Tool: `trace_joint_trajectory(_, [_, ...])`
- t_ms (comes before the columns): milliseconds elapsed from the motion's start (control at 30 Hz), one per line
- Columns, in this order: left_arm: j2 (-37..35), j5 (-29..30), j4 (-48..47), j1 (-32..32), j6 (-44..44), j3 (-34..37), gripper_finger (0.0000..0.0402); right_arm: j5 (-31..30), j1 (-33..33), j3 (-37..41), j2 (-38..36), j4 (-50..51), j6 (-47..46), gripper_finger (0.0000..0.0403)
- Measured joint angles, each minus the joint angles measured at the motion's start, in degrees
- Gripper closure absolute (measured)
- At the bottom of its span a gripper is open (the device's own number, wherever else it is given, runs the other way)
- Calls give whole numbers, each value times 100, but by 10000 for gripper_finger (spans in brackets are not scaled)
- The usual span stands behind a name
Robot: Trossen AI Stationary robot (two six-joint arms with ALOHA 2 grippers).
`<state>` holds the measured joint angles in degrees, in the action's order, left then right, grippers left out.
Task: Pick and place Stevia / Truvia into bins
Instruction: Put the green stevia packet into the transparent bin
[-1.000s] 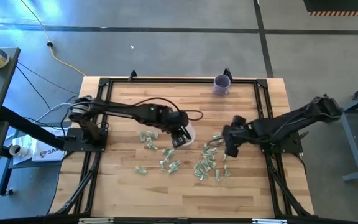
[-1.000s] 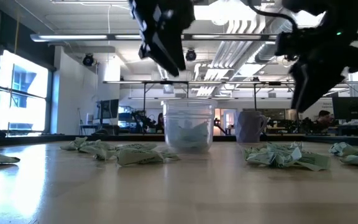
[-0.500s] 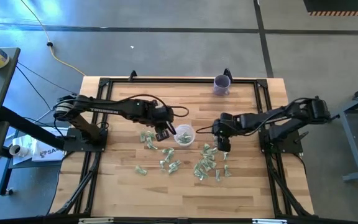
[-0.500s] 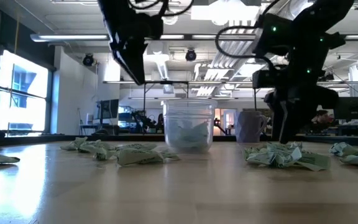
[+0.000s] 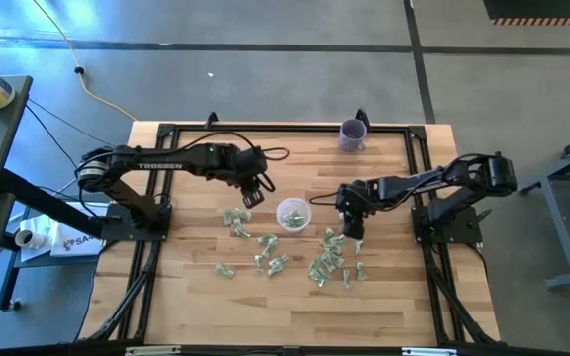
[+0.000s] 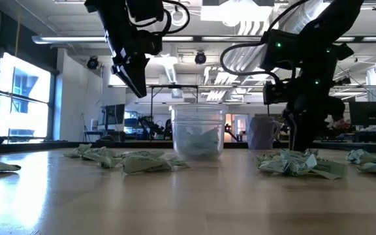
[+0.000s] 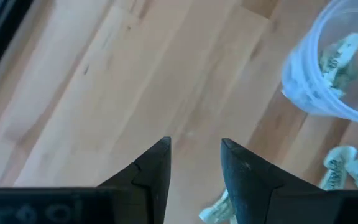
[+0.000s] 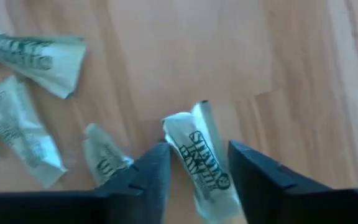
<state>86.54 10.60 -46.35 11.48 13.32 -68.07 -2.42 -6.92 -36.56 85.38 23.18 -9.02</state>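
Since a second ago the left gripper [image 5: 253,195] has swung off the cup [image 5: 293,215] and now hangs left of it, above bare table [image 5: 191,158], its jaws apart and empty. We take that as a drop just made; the cup, at mid-table, holds a few sachets behind its clear wall.

Meanwhile the right gripper [image 5: 352,230] has come in from the right and dropped to the wood just right of the cup, at the far edge of the right pile [image 5: 332,259]. In its wrist view one sachet [image 8: 202,163] lies on the wood between its jaws, which have drawn in; whether they already clamp it we cannot tell. So the arms seem to be taking turns, and the next pick looks under way.

By count:
- two arms
- one clear cup
- one purple cup [image 5: 353,134] at the far edge, well apart
- loose sachets: roughly twenty, in a left scatter [image 5: 237,220], a near-middle group [image 5: 269,257] and the right pile; they overlap too much for an exact tally

Plenty of the task remains.
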Motion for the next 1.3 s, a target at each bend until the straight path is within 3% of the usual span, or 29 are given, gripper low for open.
trace_joint_trajectory(267, [-3,-449,-164,52,123,2,229,86,-352,-30,0,-7,2,392])
trace_joint_trajectory(400, [-258,-456,-151,-33,564,334,229,196,-324,-453,-30,216,-101,391])
trace_joint_trajectory(600, [-1300,-491,730,-228,1649,1502,229,319,-148,-1679,-339,318,129,399])
trace_joint_trajectory(733, [-1980,-422,1265,-339,2283,2301,229,923,-155,-2455,-107,304,433,400])
trace_joint_trajectory(900, [-2405,-469,1257,-371,3137,3125,229,1853,-147,-3176,815,273,815,401])
trace_joint_trajectory(1100, [-2380,-711,1151,-418,4015,3403,229,1662,-61,-3809,1792,684,836,355])
trace_joint_trajectory(1300, [-2350,-441,1121,-519,4280,3403,214,922,41,-4205,1778,1288,1018,241])
